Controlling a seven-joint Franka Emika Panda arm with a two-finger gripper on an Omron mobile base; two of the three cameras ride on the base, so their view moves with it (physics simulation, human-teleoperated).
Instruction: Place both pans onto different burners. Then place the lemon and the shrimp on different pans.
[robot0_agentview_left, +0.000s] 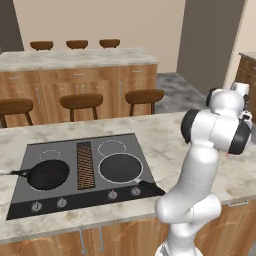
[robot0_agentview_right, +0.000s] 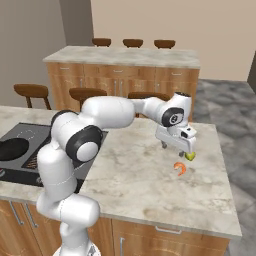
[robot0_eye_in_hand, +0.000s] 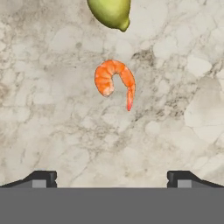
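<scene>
Gripper (robot0_agentview_right: 177, 145) spread wide, nothing between fingertips (robot0_eye_in_hand: 43, 178), hanging over the marble table (robot0_agentview_right: 150, 185) well right of the cooktop (robot0_agentview_left: 80, 172). Shrimp (robot0_eye_in_hand: 114, 81) lies bare on the table below it, lemon (robot0_eye_in_hand: 111, 12) just beside the shrimp, not touching. One pan (robot0_agentview_left: 47, 174) sits on front-left burner, 2nd pan (robot0_agentview_left: 120, 167) on front-right burner, handle over the cooktop's front edge. Both pans hold nothing.
</scene>
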